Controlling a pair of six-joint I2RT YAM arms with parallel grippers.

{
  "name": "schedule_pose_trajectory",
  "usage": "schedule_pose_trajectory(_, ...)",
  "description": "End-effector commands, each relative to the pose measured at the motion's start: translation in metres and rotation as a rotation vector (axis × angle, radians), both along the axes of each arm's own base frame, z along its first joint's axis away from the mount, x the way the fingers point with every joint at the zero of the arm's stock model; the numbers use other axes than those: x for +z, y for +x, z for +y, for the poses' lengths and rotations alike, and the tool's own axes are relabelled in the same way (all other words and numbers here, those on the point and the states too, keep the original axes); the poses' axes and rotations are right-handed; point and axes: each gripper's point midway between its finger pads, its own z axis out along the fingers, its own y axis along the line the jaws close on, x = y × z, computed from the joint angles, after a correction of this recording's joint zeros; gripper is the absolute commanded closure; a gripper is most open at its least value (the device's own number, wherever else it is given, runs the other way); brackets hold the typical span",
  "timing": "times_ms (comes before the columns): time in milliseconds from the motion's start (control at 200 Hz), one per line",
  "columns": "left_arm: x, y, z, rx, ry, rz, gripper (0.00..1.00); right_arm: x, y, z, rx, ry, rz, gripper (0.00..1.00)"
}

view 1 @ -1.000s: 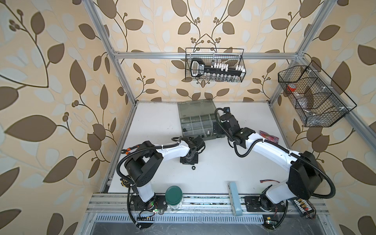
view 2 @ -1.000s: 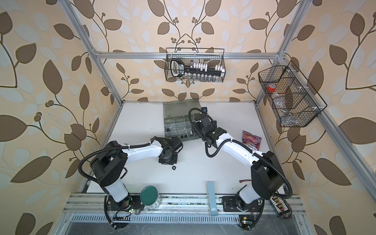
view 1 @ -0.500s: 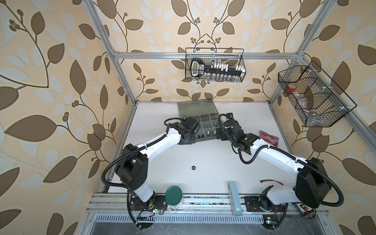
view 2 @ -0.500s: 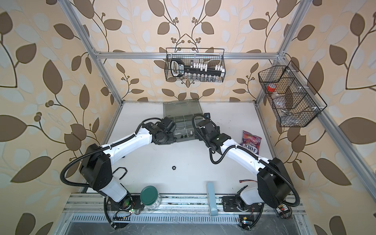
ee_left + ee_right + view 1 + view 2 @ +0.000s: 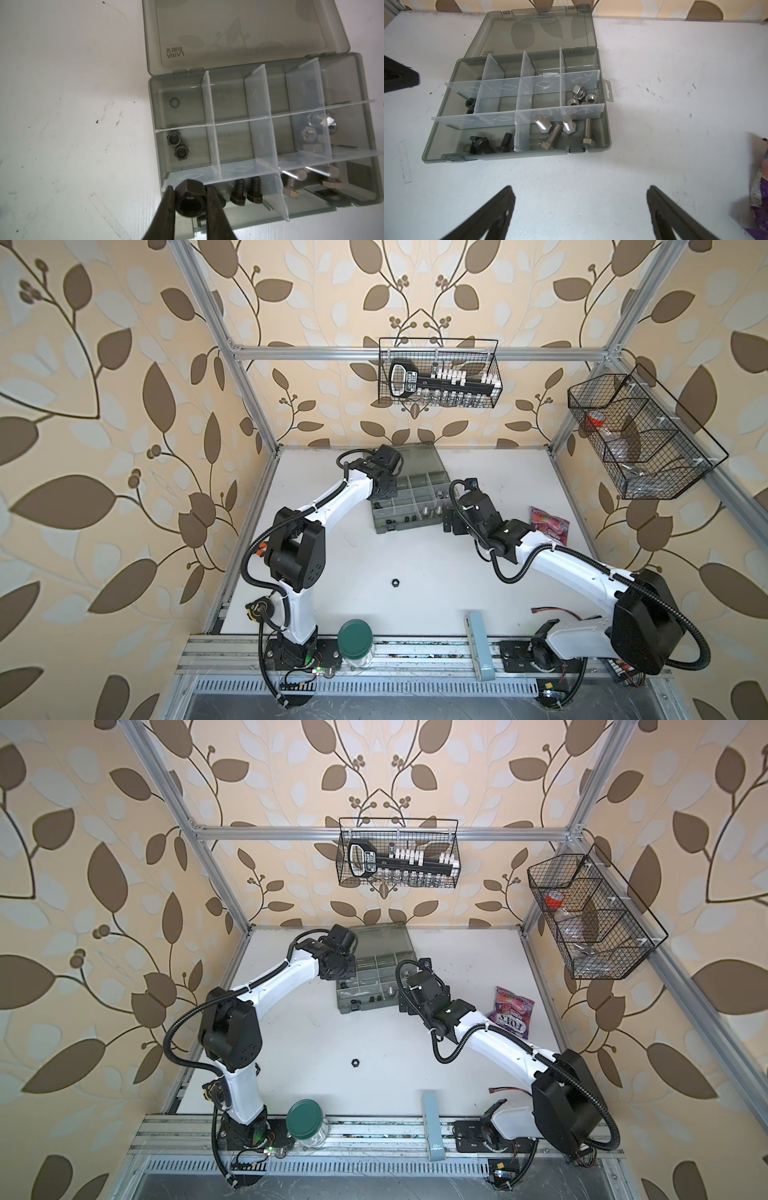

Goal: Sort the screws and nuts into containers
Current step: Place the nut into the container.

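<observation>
The translucent grey organizer case [image 5: 517,154] sits at 12 o'clock on the white table [image 5: 415,564]. Its lid [image 5: 239,31] lies open and flat toward the far wall.

Reading the case as a dial in a top view:
- **9 o'clock:** two black nuts [image 5: 177,145] lie in this compartment, touching each other.
- **7 o'clock:** short black screws [image 5: 485,144] lie in this compartment.
- **5 o'clock:** four silver screws [image 5: 556,128] share this compartment, two standing on their heads and two lying flat.
- **3 o'clock:** silver nuts [image 5: 579,93] are heaped in this compartment.

The left hand [image 5: 190,188] hangs at the case's 9 o'clock side. Its jaws are narrow and clamped on a held nut [image 5: 190,202], black, with its hole facing the wrist camera. The right hand [image 5: 580,190] is spread wide and empty over bare table, just off the case's 5 o'clock corner.

A loose nut [image 5: 395,583], also black, lies near the middle of the table, well apart from both hands. A pink sweet packet [image 5: 548,524] lies at 3 o'clock. On the front rail a green-lidded jar [image 5: 354,639] stands at 7 o'clock and a pale blue bar [image 5: 480,645] lies at 5 o'clock. The tabletop is scuffed with small dark marks.

Leaf-patterned wallpaper covers the walls behind an aluminium frame [image 5: 415,351]. One black wire basket [image 5: 438,373] hangs on the 12 o'clock wall. A second basket [image 5: 640,435] hangs on the 3 o'clock wall.
</observation>
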Motion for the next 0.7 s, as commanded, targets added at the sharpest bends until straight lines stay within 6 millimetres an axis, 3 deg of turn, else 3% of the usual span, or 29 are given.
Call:
schedule_pose_trajectory(0,0.003,0.007,-0.005,-0.026,-0.025,0.012,0.85,0.005,-0.005,-0.002,-0.009,0.010,-0.007,0.01)
schedule_pose_trajectory(180,-0.016,0.011,-0.004,-0.014,-0.032,0.051,0.84,0.007,-0.004,-0.002,-0.011,0.010,-0.014,0.00)
schedule_pose_trajectory(360,-0.032,0.012,-0.005,-0.015,-0.029,0.081,0.77,0.009,-0.003,-0.003,-0.014,0.007,-0.017,0.00)
schedule_pose_trajectory(550,-0.039,0.015,-0.004,-0.005,-0.031,0.084,0.77,0.009,-0.002,-0.002,-0.012,0.010,-0.016,0.00)
schedule_pose_trajectory(645,-0.040,0.015,-0.005,-0.006,-0.033,0.087,0.59,0.010,-0.002,-0.002,-0.014,0.010,-0.017,0.00)
schedule_pose_trajectory(695,-0.040,0.013,-0.004,-0.005,-0.035,0.091,0.54,0.010,-0.001,-0.001,-0.011,0.010,-0.018,0.00)
